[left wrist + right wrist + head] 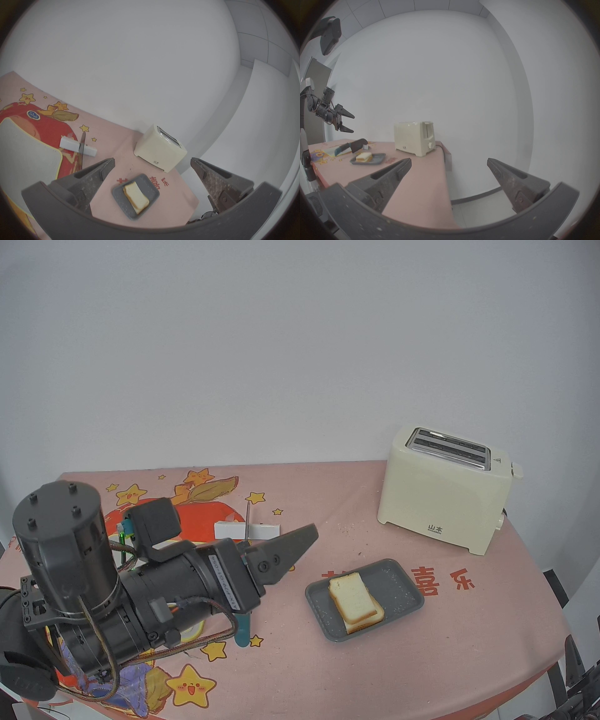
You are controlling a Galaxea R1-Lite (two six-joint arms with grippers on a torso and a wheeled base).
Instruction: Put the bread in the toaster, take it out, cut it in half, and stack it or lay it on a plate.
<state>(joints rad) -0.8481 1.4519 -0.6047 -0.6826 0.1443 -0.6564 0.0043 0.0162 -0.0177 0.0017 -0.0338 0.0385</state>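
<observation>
Two slices of bread point(354, 600) lie stacked on a grey tray point(400, 584) at the middle of the table. The cream toaster point(447, 490) stands behind it at the right, both slots empty. My left gripper point(284, 555) hangs open above the table, left of the tray, with nothing between its fingers. From the left wrist view the bread point(136, 197) and toaster point(159, 150) lie beyond the left gripper point(152, 161). A knife point(248, 521) with a teal handle rests across a white block point(247, 530). My right gripper point(449, 161) is open and empty, off the table's right side.
A pale cutting board point(28, 159) lies on the apple-print cloth under my left arm, beside the knife point(82, 147). The table's right edge point(442, 175) drops off near the toaster point(414, 137), whose cord runs down there. Bare cloth lies in front of the tray.
</observation>
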